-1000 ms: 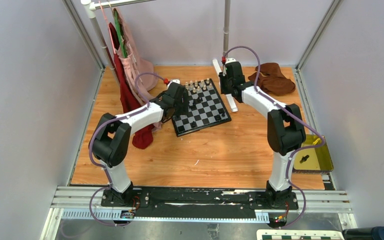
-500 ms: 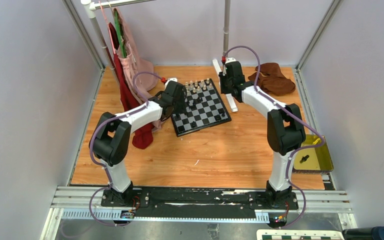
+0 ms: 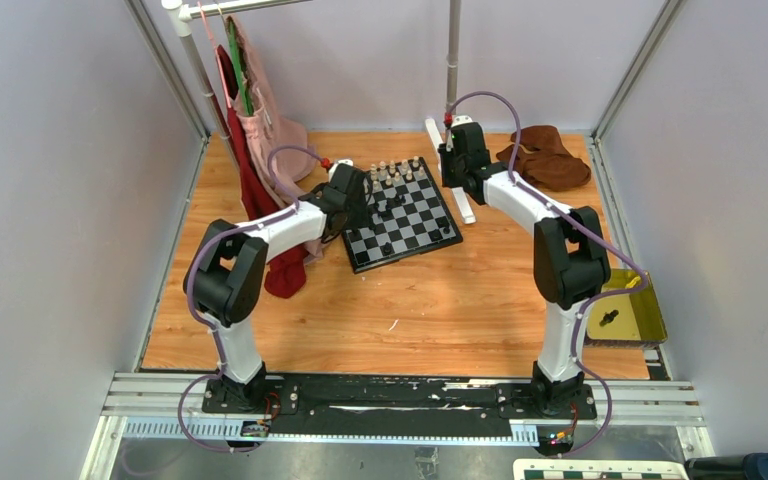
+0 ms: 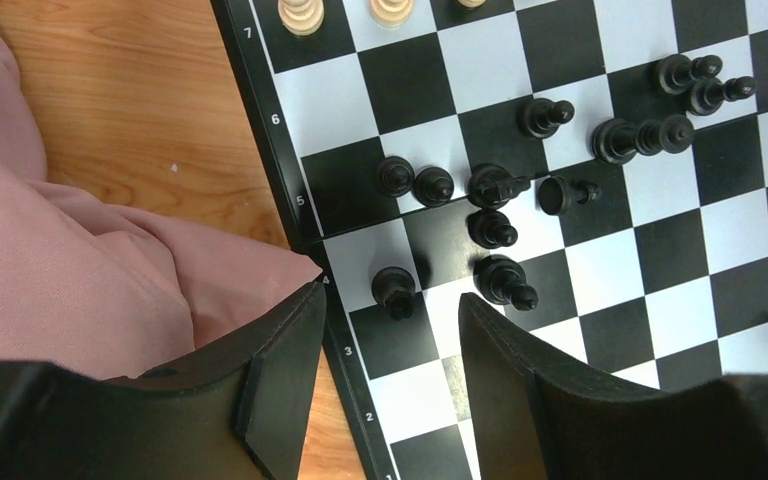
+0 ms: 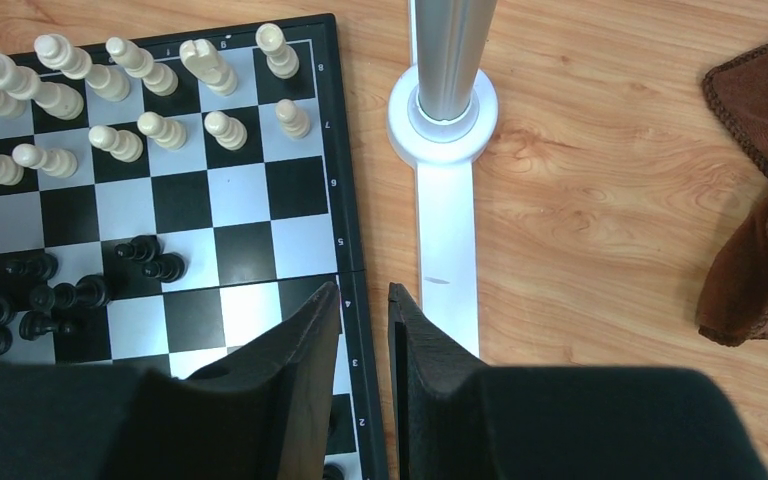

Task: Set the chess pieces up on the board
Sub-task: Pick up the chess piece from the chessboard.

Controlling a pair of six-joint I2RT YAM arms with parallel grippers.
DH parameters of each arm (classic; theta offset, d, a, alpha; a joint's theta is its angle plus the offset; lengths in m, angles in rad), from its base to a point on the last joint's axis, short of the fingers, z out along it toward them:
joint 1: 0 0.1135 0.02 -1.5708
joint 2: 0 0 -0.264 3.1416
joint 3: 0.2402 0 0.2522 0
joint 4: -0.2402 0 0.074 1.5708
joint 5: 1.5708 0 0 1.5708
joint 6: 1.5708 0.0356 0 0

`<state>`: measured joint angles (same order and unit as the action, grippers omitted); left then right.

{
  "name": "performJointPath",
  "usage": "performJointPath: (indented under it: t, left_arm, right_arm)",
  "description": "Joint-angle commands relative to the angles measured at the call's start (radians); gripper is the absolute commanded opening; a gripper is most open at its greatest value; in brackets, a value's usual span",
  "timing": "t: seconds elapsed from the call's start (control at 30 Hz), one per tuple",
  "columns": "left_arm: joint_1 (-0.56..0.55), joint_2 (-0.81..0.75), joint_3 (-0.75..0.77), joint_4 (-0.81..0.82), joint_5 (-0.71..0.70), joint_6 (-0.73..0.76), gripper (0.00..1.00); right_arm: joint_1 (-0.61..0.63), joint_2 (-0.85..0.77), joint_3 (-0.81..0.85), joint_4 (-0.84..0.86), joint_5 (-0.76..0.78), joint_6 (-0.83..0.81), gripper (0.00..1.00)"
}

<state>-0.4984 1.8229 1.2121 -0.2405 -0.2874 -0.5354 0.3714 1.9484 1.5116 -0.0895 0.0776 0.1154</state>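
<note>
The board (image 3: 418, 222) lies at the back middle of the table. Cream pieces (image 3: 395, 170) stand in its far rows and show in the right wrist view (image 5: 110, 85). Several black pieces (image 4: 490, 185) are clustered mid-board, some lying on their sides. My left gripper (image 3: 362, 196) is open and empty over the board's left edge (image 4: 345, 340). One upright black pawn (image 4: 394, 288) stands just ahead of its fingertips. My right gripper (image 3: 457, 180) hangs over the board's right edge (image 5: 352, 250), its jaws almost closed with a narrow gap and nothing between them.
A pink garment (image 4: 80, 270) hangs beside the board's left edge, among clothes hanging from a rack (image 3: 255, 110). A white stand with a metal pole (image 5: 448, 110) sits right of the board. A brown cloth (image 3: 545, 155) lies at the back right. A yellow tray (image 3: 640, 322) holds one black piece.
My left gripper has moved slightly lower over the board's left edge. The right arm has not moved.
</note>
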Motion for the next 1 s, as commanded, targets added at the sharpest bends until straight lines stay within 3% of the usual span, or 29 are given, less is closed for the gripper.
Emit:
performJointPath:
  t: [0.0,0.4,0.97]
  left_arm:
    - [0.012,0.031,0.035,-0.003,0.003,-0.011,0.57]
    - [0.014,0.062,0.056,-0.011,0.023,-0.007,0.44]
    - [0.014,0.074,0.049,-0.024,0.024,-0.005,0.39]
  right_arm:
    - [-0.018,0.032,0.027,0.005,-0.004,0.01,0.29]
    - [-0.023,0.044,0.028,0.01,-0.006,0.015,0.29]
    - [-0.026,0.046,0.018,0.014,-0.013,0.02,0.29]
